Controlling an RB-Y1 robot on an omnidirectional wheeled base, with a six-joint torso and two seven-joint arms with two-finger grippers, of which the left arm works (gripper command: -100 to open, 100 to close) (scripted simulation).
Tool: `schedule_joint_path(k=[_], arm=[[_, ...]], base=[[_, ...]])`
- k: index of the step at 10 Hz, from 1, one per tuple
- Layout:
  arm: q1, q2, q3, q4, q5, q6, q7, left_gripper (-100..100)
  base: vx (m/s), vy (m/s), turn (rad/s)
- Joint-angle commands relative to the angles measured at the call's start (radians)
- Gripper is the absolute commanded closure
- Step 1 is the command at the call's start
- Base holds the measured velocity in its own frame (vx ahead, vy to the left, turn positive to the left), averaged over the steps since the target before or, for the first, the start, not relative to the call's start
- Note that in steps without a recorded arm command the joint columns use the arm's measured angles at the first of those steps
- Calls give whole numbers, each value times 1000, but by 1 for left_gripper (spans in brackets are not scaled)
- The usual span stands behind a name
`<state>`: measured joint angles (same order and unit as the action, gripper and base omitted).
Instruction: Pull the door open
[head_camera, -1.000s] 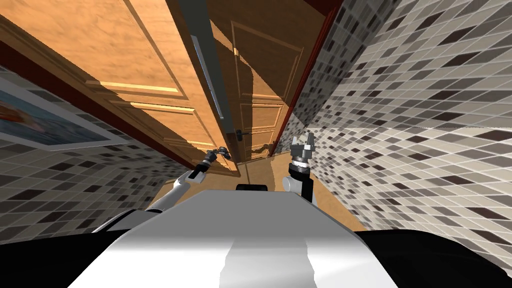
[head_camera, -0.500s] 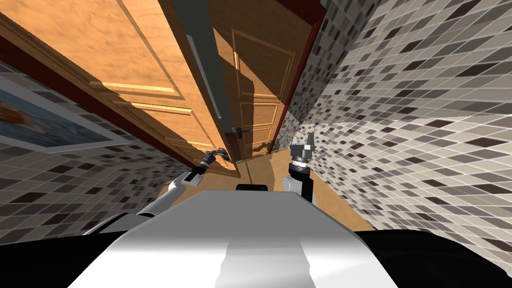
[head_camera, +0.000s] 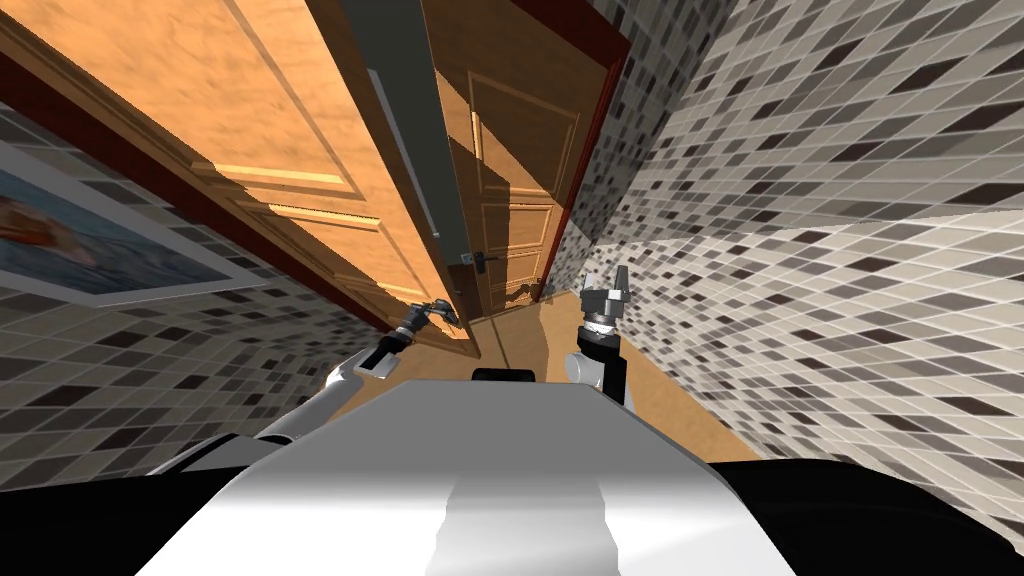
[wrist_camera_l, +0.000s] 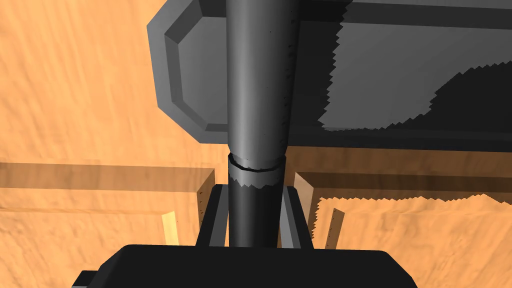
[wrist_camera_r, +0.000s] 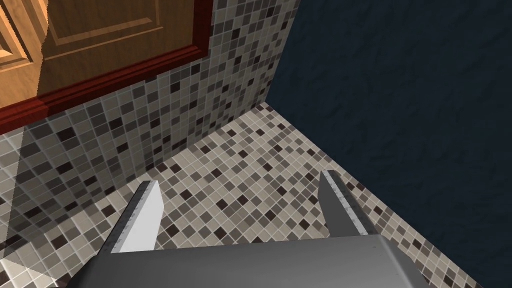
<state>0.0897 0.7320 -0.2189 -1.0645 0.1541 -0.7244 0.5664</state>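
The orange wooden door stands partly open, its brown edge turned toward me. In the head view my left gripper is at the door's near face, low by that edge. The left wrist view shows a dark grey lever handle rising from its backplate, and my left gripper is shut on the handle, fingers pressed to its sides. My right gripper is held up beside the tiled wall, open, with nothing between its fingers.
Just right of the gap a second wooden door stands in the same dark red frame. A mosaic-tiled wall runs close along my right. A framed picture hangs on the left wall. A strip of wooden floor lies by my right arm.
The door's free edge has swung a little further to the left with my left gripper still on the handle. My left forearm has drawn back. The right arm has held still.
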Motion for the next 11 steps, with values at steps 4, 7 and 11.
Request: schedule_joint_path(k=[4, 7, 11], arm=[[20, 28, -21, 17, -1, -61, 23, 100], [35, 51, -37, 32, -1, -114, 41, 100], [53, 78, -54, 48, -1, -174, 61, 100]], base=[[-133, 79, -117], [-229, 107, -173], [-191, 112, -130]])
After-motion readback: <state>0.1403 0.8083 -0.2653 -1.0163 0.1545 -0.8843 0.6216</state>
